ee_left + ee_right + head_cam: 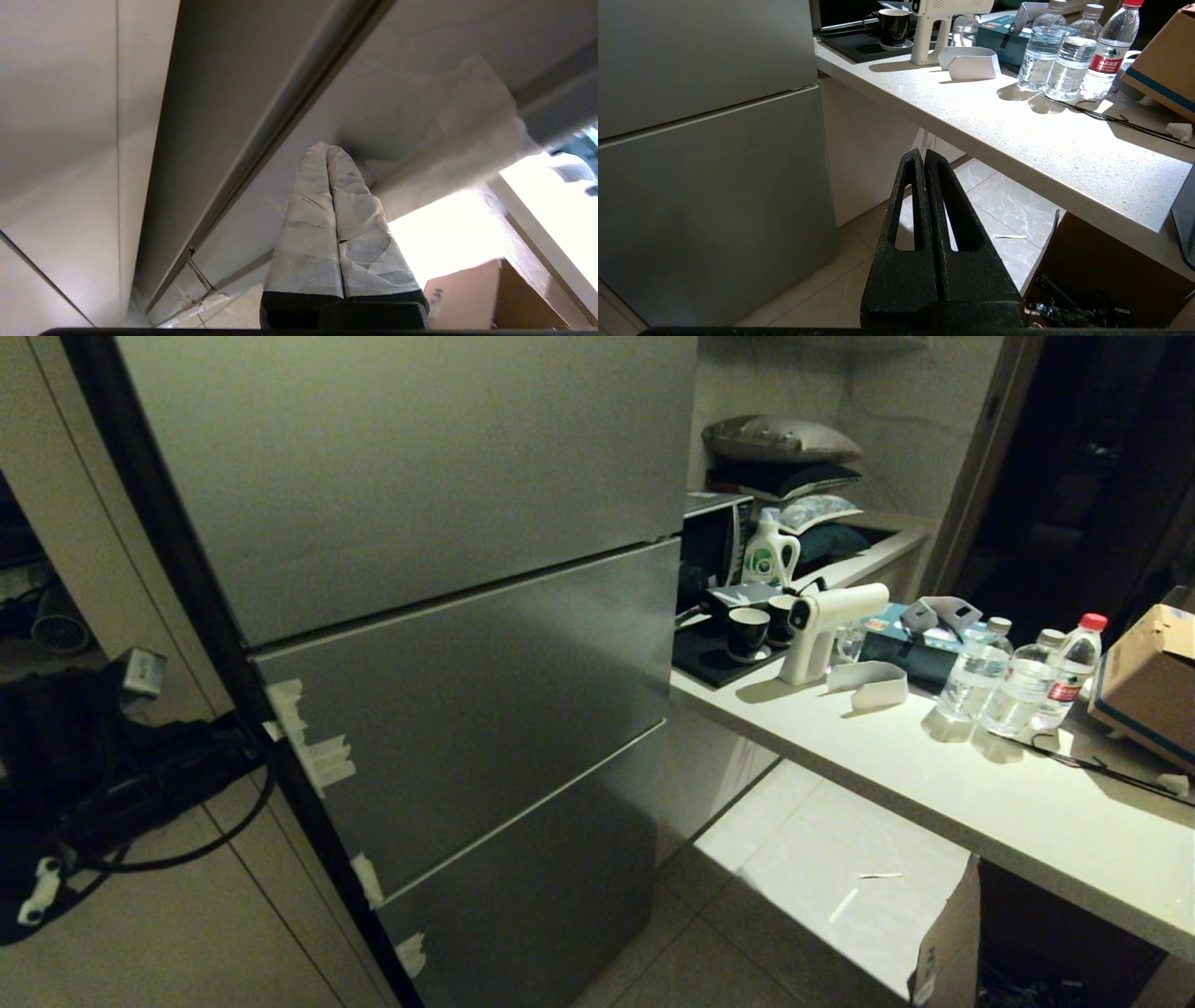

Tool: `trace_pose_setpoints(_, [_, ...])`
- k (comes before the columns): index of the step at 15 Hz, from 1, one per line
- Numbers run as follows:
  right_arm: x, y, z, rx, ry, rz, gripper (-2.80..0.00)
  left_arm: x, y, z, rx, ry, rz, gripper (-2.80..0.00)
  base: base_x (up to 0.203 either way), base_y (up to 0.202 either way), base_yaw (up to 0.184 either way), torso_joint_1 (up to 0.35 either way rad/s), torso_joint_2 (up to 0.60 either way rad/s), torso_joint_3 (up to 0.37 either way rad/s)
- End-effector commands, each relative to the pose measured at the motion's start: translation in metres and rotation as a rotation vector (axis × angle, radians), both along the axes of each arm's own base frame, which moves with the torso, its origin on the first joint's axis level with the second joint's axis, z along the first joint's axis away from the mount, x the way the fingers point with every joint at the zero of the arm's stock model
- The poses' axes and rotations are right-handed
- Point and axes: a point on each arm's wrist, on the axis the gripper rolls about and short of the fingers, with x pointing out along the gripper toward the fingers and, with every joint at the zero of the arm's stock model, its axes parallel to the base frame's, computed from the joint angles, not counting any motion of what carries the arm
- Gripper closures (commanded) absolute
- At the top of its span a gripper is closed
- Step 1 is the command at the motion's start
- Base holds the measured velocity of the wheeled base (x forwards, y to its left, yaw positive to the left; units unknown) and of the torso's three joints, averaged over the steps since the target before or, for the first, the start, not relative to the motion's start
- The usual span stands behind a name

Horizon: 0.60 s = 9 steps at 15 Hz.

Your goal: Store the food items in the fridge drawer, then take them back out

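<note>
Closed fridge, drawer front to be pried at its taped edge

Tape-wrapped fingers (336, 219) of the left pincer (328, 151) sit pressed together with nothing between them, their tips close up against the grey fridge (448, 644) near a patch of pale tape (462, 121). In the head view that arm shows only as a dark shape at the fridge's left edge, beside the tape strips (313, 747) stuck along the middle panel (476, 709). Parked low, the right pincer (924, 156) is likewise fully closed and empty, pointing roughly level.

All fridge panels are shut, so the fridge drawer is hidden behind one of them; which one cannot be told. Neither food item is visible anywhere, only water bottles (1018, 686) and clutter on the surface.

Judging by its smooth, handle-less face, the panel is stiff and slippery, offering purchase only at its side edge or seam. A firm hook behind that edge seems the sensible hold; a shallow bite may slip off
</note>
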Motion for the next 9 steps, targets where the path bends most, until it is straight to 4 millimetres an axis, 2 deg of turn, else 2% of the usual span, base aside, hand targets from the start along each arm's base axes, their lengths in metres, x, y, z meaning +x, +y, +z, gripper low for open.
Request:
trace_pose_setpoints(1, [0.002,0.0,-0.008,0.0,0.03,0.001,0.0,-0.006,-0.002,0.003,-0.009,-0.011,-0.038,0.0,0.0,0.0,0.0,0.0,0.0,0.0])
trace_pose_setpoints(9, [0.003,0.0,-0.008,0.0,0.031,0.001,0.0,-0.006,-0.013,-0.003,-0.022,0.01,-0.107,0.0,0.0,0.0,0.0,0.0,0.0,0.0])
